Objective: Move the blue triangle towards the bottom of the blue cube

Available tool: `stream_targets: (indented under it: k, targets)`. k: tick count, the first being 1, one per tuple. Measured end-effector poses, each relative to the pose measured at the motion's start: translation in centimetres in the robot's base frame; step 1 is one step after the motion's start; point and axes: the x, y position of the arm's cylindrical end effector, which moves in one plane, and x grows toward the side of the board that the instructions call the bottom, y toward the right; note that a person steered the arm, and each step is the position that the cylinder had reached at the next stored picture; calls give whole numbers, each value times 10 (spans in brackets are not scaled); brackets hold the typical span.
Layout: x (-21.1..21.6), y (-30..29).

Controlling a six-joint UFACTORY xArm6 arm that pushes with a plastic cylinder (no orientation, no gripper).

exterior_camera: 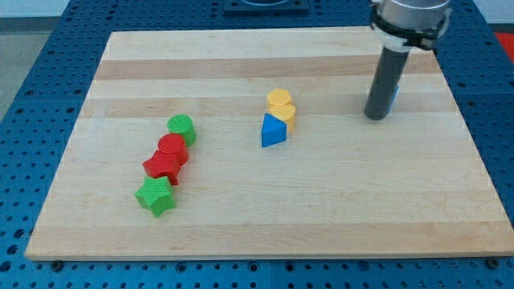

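The blue triangle [273, 131] lies near the middle of the board, touching two yellow blocks [280, 105] just above it. The blue cube [394, 96] is at the view's upper right, mostly hidden behind the rod; only a thin blue edge shows. My tip [376, 116] rests on the board right in front of the blue cube, well to the right of the blue triangle.
At the view's left a diagonal row holds a green cylinder [181, 126], a red cylinder [172, 148], a red star [161, 167] and a green star [156, 197]. The wooden board [257, 225] sits on a blue perforated table.
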Motion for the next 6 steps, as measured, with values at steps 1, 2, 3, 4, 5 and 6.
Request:
stream_targets:
  k: [1, 2, 3, 4, 5, 6]
  targets:
    - [23, 7]
    - [94, -33]
    - [118, -131]
    - [109, -220]
    - [97, -280]
    - [73, -301]
